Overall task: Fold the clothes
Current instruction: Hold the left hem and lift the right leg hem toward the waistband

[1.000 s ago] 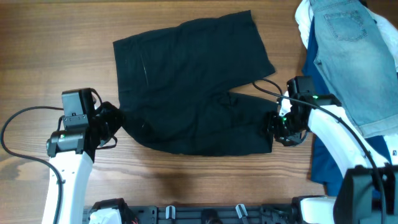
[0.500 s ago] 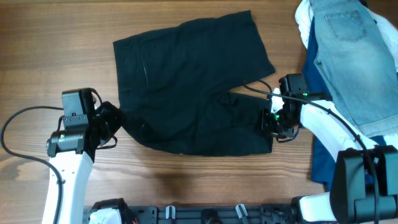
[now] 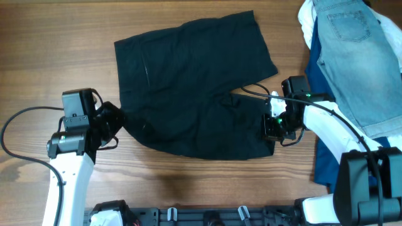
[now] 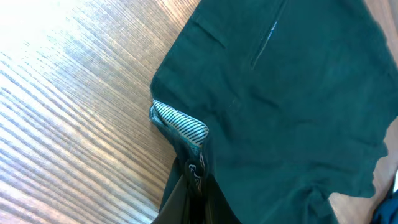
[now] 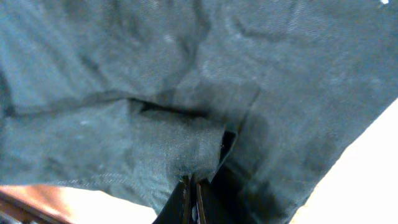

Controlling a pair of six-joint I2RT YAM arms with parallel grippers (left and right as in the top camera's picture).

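Black matte shorts (image 3: 195, 88), one pair, spread flat near the middle of the wooden table (image 3: 38, 37), waistband end toward the left, two legs toward the right, the near leg creased at the crotch. Left gripper (image 3: 115, 127) pinched tight on the near-left edge of the shorts, where a striped inner lining (image 4: 181, 124) is turned out; right gripper (image 3: 271, 129) pressed together on a folded-up bit of the near leg's hem. Light-blue denim shorts (image 3: 355, 56) lying over a dark blue garment (image 3: 328, 157) at the table's right edge, apart from the black pair
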